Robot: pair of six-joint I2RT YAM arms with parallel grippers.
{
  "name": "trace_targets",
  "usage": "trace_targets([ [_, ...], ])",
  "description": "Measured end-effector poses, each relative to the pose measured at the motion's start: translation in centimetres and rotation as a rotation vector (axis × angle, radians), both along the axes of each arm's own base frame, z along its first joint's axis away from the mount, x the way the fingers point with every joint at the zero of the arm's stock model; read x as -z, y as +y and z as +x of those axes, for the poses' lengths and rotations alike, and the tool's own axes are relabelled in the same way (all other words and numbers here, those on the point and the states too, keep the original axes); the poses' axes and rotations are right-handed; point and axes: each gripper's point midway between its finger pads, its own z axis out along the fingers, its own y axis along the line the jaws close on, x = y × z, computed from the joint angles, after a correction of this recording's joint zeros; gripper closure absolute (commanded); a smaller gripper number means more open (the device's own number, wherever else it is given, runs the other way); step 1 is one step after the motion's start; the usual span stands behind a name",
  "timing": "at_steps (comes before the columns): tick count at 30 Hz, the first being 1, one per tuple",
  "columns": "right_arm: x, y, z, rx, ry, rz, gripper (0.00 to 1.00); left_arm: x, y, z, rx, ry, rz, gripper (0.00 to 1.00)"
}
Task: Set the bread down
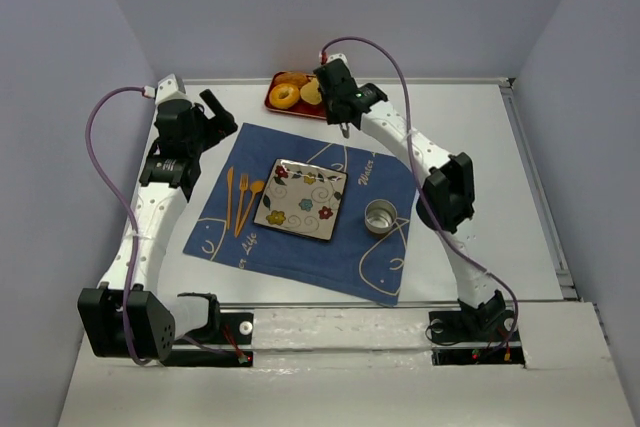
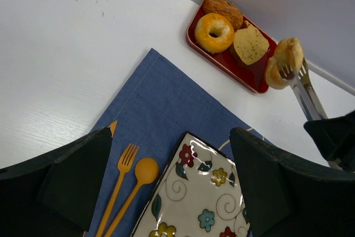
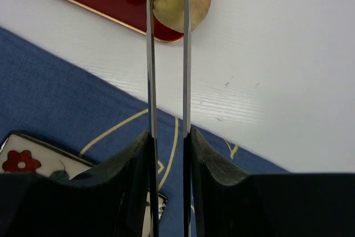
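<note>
Left wrist view, upper right: right tool clenched edgewise on round pale tan bread at end of red tray; narrow pinch, could pivot or slip.

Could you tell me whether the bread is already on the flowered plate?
No, the bread is pinched in the right gripper at the red tray's edge.

The whole surface is being viewed from above and behind; the red tray and blue mat are being shared by both forward-looking wrist views, the right one closer
</note>
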Motion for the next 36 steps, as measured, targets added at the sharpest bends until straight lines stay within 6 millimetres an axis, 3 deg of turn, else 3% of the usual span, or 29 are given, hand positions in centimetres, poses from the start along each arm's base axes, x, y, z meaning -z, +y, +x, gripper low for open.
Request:
trace_targets([
  [3, -2.6, -0.7, -1.0, -0.025, -0.026, 0.002, 0.83, -0.1, 0.0, 0.0, 0.001, -0.003, 0.000, 0.01],
  [8, -9.4, -1.8, -4.8, -0.133, -0.099, 0.057, 0.85, -0.2, -0.1, -0.1, 0.003, -0.005, -0.001, 0.01],
  [10, -12.1, -1.9, -7.2, -0.214, -0.138, 0.090, 0.84, -0.1, -0.2, -0.1, 0.006, -0.005, -0.002, 0.01],
  [13, -13.4, -1.3, -12.3, -0.382, -0.132, 0.112, 0.82, -0.1, -0.4, -0.1, 0.013, -0.005, -0.003, 0.01],
  [17, -11.2, 0.4, -17.6, -0.556, -0.043, 0.095, 0.78, -0.1, -0.4, -0.1, 0.016, -0.005, -0.004, 0.01],
  [22, -4.2, 2.0, -23.4, -0.708, 0.189, 0.024, 0.77, -0.2, -0.4, -0.1, 0.016, -0.005, -0.004, 0.01],
  [26, -0.5, 2.2, -24.9, -0.727, 0.298, -0.045, 0.77, -0.1, -0.5, -0.1, 0.018, -0.004, -0.004, 0.01],
  [29, 0.2, 1.9, -25.0, -0.713, 0.310, -0.071, 0.77, 0.1, -0.7, -0.2, 0.023, 0.001, -0.004, 0.01],
  [32, -0.1, 1.8, -25.0, -0.705, 0.295, -0.073, 0.66, 0.7, -1.0, -0.3, 0.032, 0.013, -0.003, 0.01],
  [33, -0.1, 1.8, -25.2, -0.705, 0.295, -0.074, 0.52, 0.7, -1.1, -0.4, 0.033, 0.013, -0.003, 0.01],
  [36, 0.0, 1.6, -25.8, -0.709, 0.304, -0.067, 0.38, 0.6, -1.2, -0.4, 0.036, 0.012, -0.003, 0.01],
])
